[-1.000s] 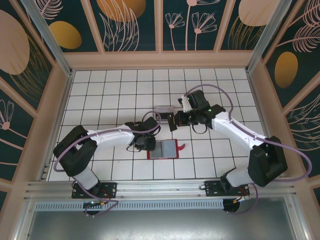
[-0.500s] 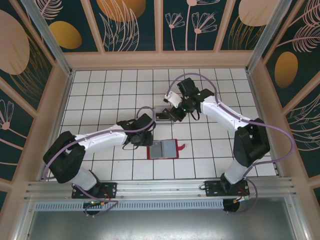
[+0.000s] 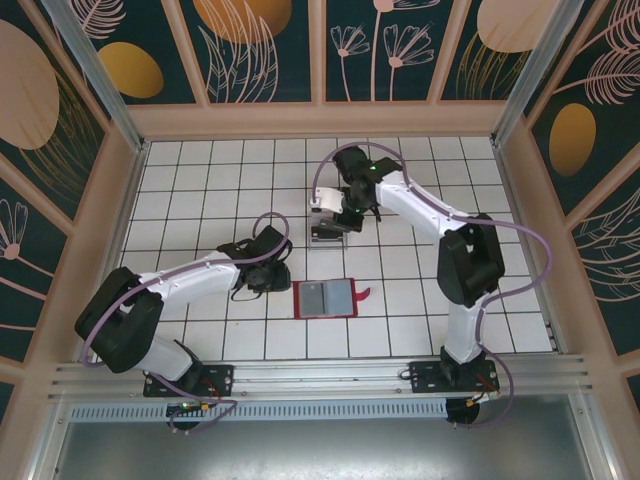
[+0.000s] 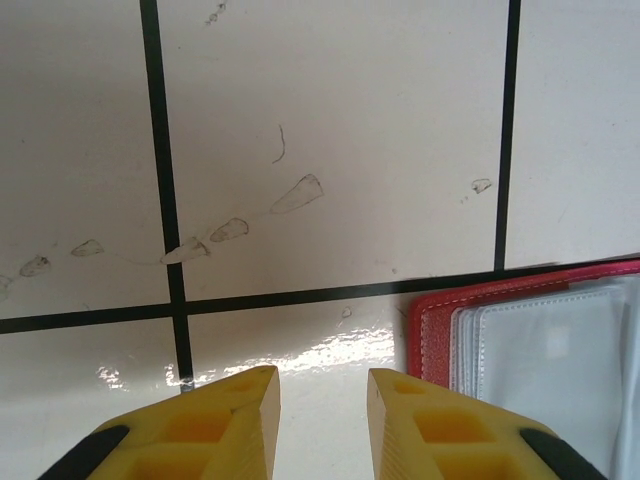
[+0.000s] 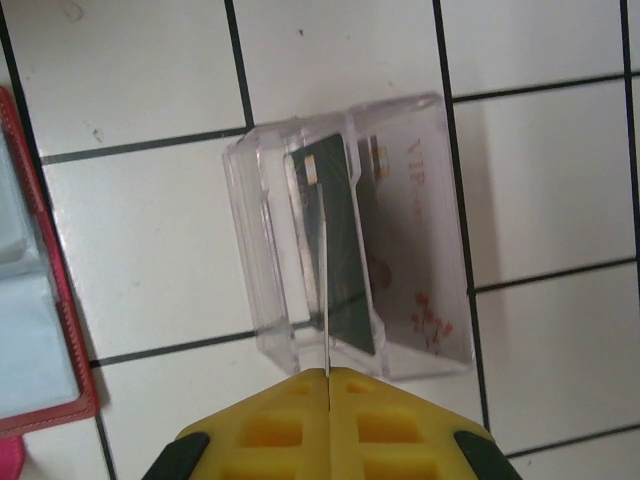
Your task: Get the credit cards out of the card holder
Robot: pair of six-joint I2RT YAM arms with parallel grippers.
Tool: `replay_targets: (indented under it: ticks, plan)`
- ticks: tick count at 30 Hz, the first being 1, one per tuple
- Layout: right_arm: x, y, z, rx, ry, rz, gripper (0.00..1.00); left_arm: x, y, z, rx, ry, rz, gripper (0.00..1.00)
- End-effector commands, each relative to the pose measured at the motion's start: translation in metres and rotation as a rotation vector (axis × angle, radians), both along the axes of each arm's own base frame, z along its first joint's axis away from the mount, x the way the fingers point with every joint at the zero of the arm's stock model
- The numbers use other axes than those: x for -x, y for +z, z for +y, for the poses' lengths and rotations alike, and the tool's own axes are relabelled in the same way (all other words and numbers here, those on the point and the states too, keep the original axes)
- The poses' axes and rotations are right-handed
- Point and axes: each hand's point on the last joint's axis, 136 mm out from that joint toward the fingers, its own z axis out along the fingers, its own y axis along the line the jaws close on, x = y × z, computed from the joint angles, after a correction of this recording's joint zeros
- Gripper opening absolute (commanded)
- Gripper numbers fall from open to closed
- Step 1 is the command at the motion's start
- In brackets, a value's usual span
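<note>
Two arms share the tiled table in the overhead view. My left gripper hangs just left of the open card holder, which lies flat toward the near edge, red tab on its right. My right gripper sits farther back over a clear tray.

On the left wrist camera, the yellow fingers stand slightly spread with only tile between them. The holder's red corner is just to their right.

On the right wrist camera, the fingers are pressed together on a thin credit card seen edge-on, poised at the tray, where a pale card lies. I cannot tell whether the held card touches the tray floor.

I judge this as the drop-off of one card. Next I must part the right fingers to release it cleanly. After that comes a reach to the holder, whose pockets I cannot read as full or empty, with the left arm placed to steady it.
</note>
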Motion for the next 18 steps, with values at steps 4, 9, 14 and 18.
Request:
replay_targets:
  ticks: [4,9,14,18]
  plan:
    - [0.002,-0.001,0.008,0.071,0.094,0.014,0.00,-0.003,0.008,0.003,0.028,0.021,-0.019,0.31]
    - [0.000,-0.009,0.013,0.097,0.111,0.025,0.00,-0.003,0.008,0.005,0.023,0.020,-0.019,0.31]
    - [0.001,-0.019,0.016,0.120,0.126,0.043,0.00,-0.004,0.009,0.005,0.021,0.015,-0.019,0.31]
    - [0.004,-0.029,0.015,0.144,0.129,0.058,0.00,-0.003,0.009,0.007,0.018,0.018,-0.019,0.31]
